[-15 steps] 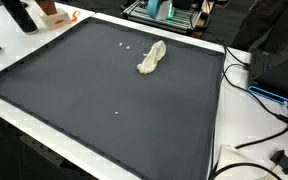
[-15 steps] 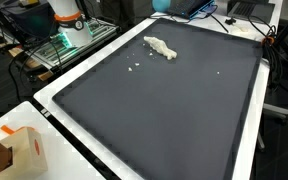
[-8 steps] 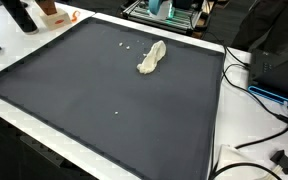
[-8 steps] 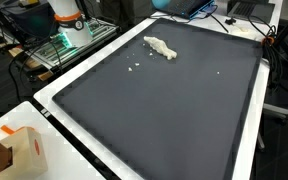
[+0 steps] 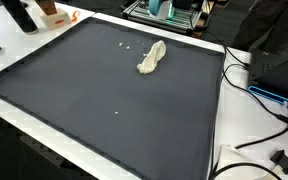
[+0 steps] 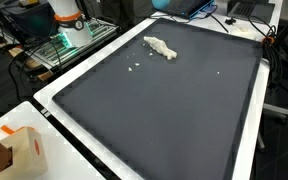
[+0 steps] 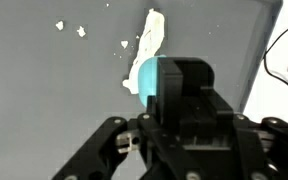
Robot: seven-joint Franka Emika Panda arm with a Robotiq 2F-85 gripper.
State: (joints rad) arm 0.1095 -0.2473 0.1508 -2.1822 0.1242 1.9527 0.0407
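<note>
Currently the white doughy lump lies untouched, upper centre of the dark mat (image 5: 104, 110). Fingers (image 7: 96, 152) are half open, holding a teal object, clear of the lump.

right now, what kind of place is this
Most likely a robotics lab or workshop: a big dark mat covers a white bench, loose cables trail beside it, and a wire cart of electronics stands just past the edge. A pale doughy lump lies on the mat.

Pale doughy lump (image 5: 152, 58) lies on the dark mat (image 5: 84, 105)
</note>
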